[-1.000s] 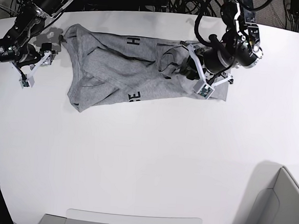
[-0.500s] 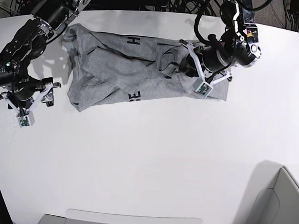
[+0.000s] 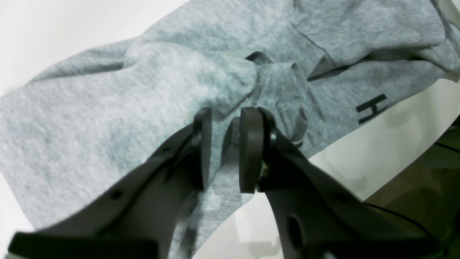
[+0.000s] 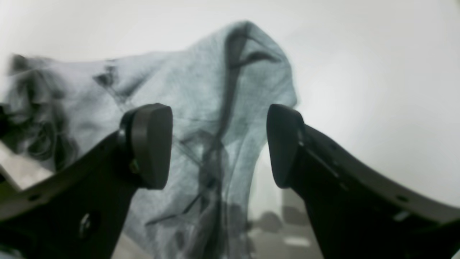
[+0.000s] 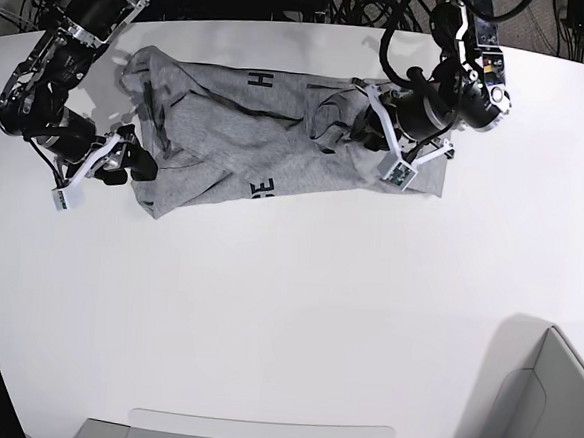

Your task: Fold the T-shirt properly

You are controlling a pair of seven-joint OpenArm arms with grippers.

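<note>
Lying: the T-shirt is spread crumpled along the far part of the white table, its long axis running left to right, lettering partly showing.
Left gripper: at the shirt's right end in the base view, jaws nearly together with a ridge of grey cloth pinched between them.
Right gripper: at the shirt's near-left corner, jaws wide apart, nothing held; the cloth lies straight ahead between the two pads, just beyond them.
Key relation: each arm sits at an opposite end of the long axis, so the right one is nearer the loose left end.
Judgement: the right gripper likely needs to advance and close on that corner.
</note>
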